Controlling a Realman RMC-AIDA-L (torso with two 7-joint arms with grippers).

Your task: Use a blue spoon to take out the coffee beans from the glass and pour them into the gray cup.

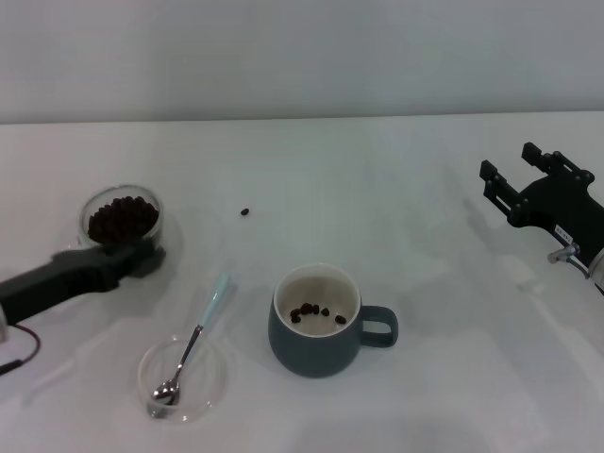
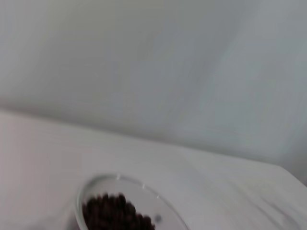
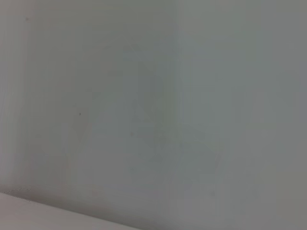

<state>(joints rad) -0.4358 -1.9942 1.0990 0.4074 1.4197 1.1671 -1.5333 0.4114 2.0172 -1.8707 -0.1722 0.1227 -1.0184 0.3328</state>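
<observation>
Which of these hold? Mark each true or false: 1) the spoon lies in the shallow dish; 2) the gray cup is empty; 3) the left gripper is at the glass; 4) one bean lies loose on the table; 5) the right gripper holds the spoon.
1) True: the blue spoon rests with its bowl in the shallow glass dish, its handle leaning over the rim.
2) False: the gray cup has a few coffee beans at its bottom.
3) True: the left gripper is at the near side of the glass, which is full of beans.
4) True: a loose bean lies on the table beyond the cup.
5) False: the right gripper is open and empty, off to the right.
</observation>
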